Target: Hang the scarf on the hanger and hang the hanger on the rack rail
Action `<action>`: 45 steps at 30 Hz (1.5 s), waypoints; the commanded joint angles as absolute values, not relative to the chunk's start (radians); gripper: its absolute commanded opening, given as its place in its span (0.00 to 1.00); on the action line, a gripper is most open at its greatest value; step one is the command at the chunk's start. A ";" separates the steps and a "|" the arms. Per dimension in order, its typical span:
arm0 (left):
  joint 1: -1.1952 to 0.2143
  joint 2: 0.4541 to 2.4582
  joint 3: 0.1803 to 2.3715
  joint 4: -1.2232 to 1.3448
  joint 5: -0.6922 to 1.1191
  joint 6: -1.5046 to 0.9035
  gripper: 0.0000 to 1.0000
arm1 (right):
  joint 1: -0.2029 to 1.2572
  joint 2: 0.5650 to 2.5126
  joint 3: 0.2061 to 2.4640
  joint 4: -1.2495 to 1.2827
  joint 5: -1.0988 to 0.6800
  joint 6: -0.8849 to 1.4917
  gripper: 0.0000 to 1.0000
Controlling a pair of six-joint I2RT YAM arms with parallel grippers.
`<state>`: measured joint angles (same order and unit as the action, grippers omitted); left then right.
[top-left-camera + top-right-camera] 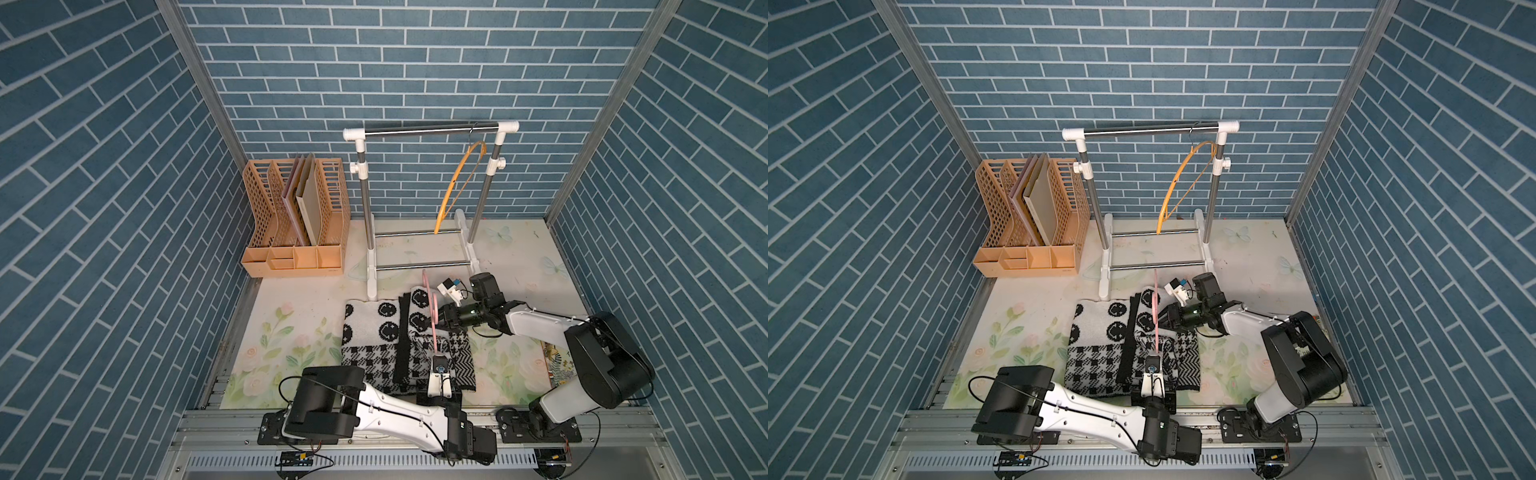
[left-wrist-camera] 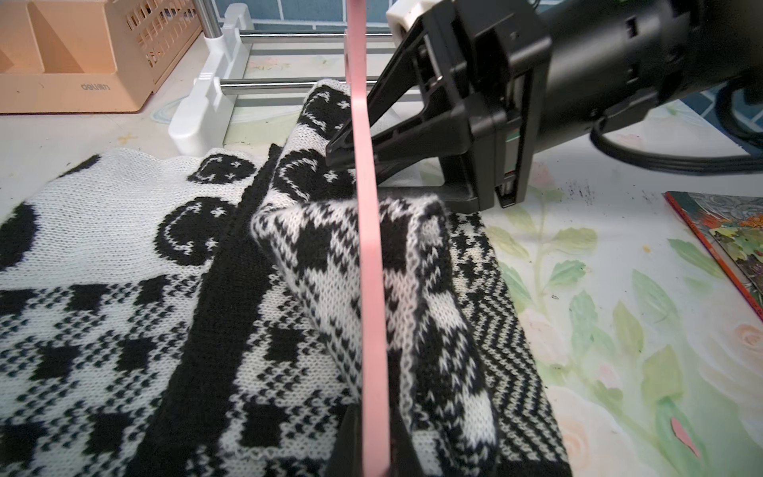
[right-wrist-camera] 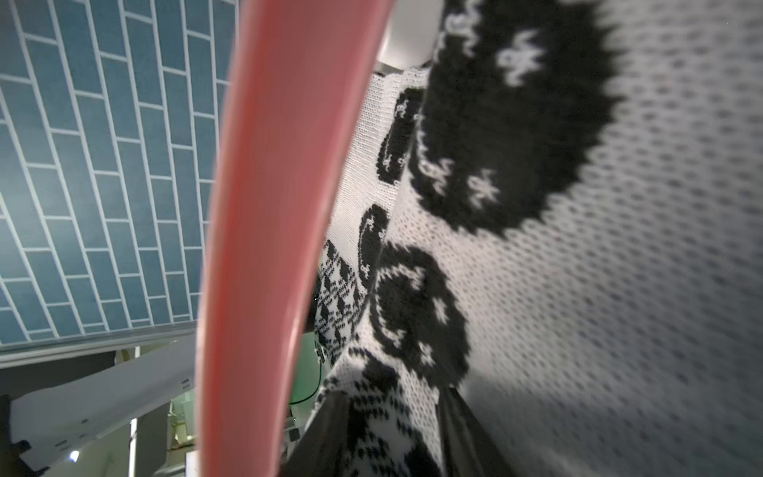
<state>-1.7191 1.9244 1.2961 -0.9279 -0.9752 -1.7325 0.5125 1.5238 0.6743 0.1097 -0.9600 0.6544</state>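
The step in hand looks like threading. A fold of the scarf [image 1: 370,357] is up at the bar of the pink hanger [image 2: 369,256], and the hanging itself is not yet done. Most of the scarf lies flat on the mat [image 1: 291,332], in front of the rack [image 1: 432,129]. Only one fold at its right side is raised, and in the left wrist view it is bunched right under the hanger's bar.

The left gripper [image 2: 375,450] is clamped on the hanger's near end, with its fingers [image 2: 347,450] tight on both sides of the pink bar. It holds the hanger on edge above the scarf, pointing away toward the rack.

The right gripper [image 1: 439,319] reaches in from the right, level with the hanger, with its tips just past the bar. Its fingers [image 3: 464,437] stand part-way apart, and the raised fold lies between them and touches them. They look too far apart to be pinching the cloth, though I cannot be sure from these views.

Next, as I judge it, the fold needs a firm hold on the far side of the bar and a pull across, so that cloth hangs on both sides — while the left holds the hanger steady. The knit is thick and limp, so it may slide back off.
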 commanded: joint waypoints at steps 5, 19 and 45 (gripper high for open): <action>-1.807 1.949 1.294 -0.887 -0.891 -1.673 0.00 | 0.437 1.309 0.590 -0.064 -0.929 0.626 0.53; -1.785 1.959 1.298 -0.832 -0.875 -1.611 0.00 | 0.420 0.968 0.602 -0.320 -0.813 0.557 0.63; -1.779 1.996 1.346 -0.808 -0.870 -1.562 0.00 | 0.598 1.032 0.815 -0.471 -0.559 0.458 0.64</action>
